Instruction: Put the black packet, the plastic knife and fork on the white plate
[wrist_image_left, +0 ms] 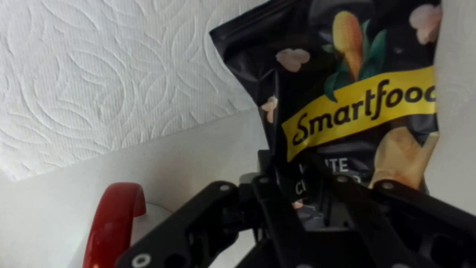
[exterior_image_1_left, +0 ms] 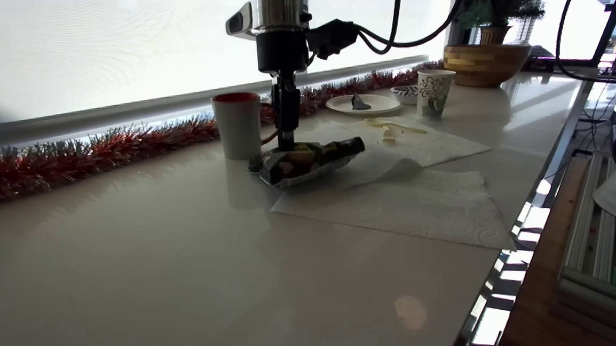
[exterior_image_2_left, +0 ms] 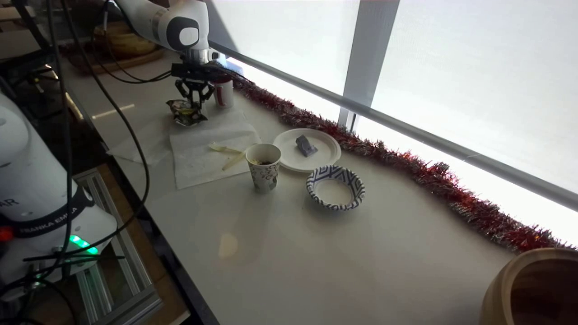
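Note:
The black packet [wrist_image_left: 353, 108] with a yellow "Smartfood" band fills much of the wrist view. In both exterior views it lies tilted at the paper towels' edge [exterior_image_1_left: 312, 159] [exterior_image_2_left: 180, 113]. My gripper [wrist_image_left: 292, 167] points down at the packet's end, its fingers close together with packet material between them. It also shows in both exterior views [exterior_image_1_left: 286, 142] [exterior_image_2_left: 195, 107]. The fingertips are partly hidden. The pale fork [exterior_image_2_left: 224, 148] and plastic knife [exterior_image_2_left: 234, 161] lie on a paper towel, apart from the gripper. The white plate [exterior_image_2_left: 288, 152] holds a small grey object [exterior_image_2_left: 305, 146].
A white mug [exterior_image_1_left: 238, 126] with a red handle [wrist_image_left: 115, 223] stands close beside the gripper. A patterned paper cup [exterior_image_2_left: 264, 176] and a patterned bowl [exterior_image_2_left: 334, 192] stand near the plate. Paper towels [exterior_image_1_left: 395, 202] cover the counter's middle. Red tinsel [exterior_image_2_left: 388, 158] runs along the window.

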Available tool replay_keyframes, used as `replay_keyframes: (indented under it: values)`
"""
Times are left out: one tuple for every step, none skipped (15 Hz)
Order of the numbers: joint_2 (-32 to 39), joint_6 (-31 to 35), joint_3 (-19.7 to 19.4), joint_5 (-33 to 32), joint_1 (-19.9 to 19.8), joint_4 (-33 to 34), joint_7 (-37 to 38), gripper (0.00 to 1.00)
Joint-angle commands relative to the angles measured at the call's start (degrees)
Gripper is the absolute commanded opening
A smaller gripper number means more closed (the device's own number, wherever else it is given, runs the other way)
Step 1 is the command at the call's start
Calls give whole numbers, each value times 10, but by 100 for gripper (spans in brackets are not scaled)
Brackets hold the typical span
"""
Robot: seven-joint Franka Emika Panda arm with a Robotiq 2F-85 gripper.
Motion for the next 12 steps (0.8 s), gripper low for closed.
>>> replay_keyframes:
  values:
    - [-12,-28,27,24,-24,-2,-24,1]
    - [-27,-43,35,34,-30,-9,-31,0]
    - [-46,-57,43,49,-38,-19,-38,0]
    - [-63,-71,46,63,-42,-26,-41,0]
    - [-86,-91,51,85,-47,-37,-51,0]
    - [-106,-118,50,104,-49,-42,-57,0]
    - [-133,-137,44,122,-49,-54,-56,0]
    - [-159,-156,35,136,-48,-65,-53,0]
    - [-195,-162,23,166,-53,-87,-60,0]
    - [-220,-177,9,195,-54,-99,-72,0]
    - [-250,-183,-12,229,-57,-119,-85,0]
    - [-275,-195,-34,257,-57,-136,-95,0]
